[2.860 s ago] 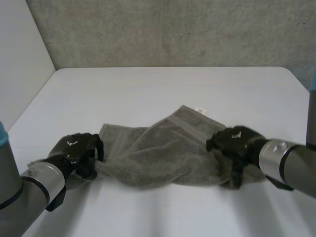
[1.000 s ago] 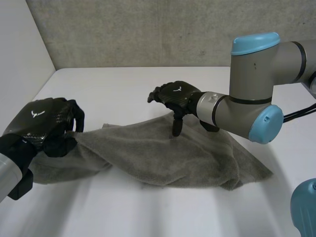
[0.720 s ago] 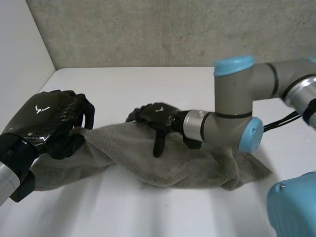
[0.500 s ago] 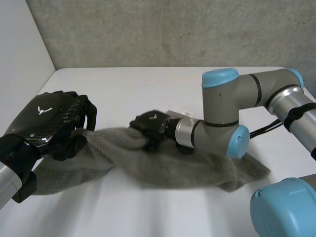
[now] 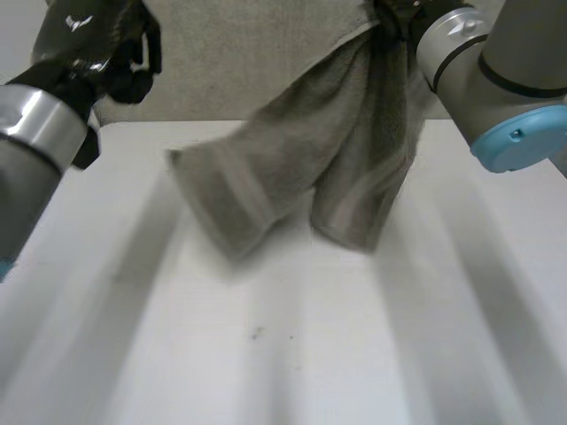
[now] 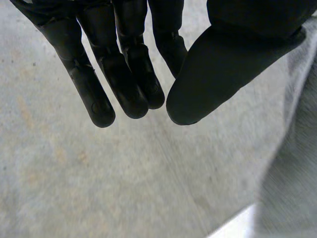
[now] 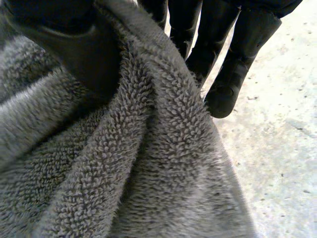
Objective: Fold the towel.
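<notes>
Towel (image 5: 341, 146): grey, hung in folds from right hand over white table (image 5: 266, 354).
Right hand (image 7: 74, 47): thumb and fingers pinched towel's upper part.
Left hand (image 5: 93, 40): held high, fingers bent toward thumb, empty.

One towel (image 5: 337, 150) is hanging above one white surface (image 5: 292, 336), drooping in two lobes. Two robot hands are showing: one left robot hand (image 6: 124, 59), holding nothing, and one right robot hand (image 7: 233, 64), pinching the single towel. Two grey arms are carrying them, the left arm (image 5: 31, 168) and the right arm (image 5: 505, 62). One concrete wall (image 5: 221, 62) is standing behind.
</notes>
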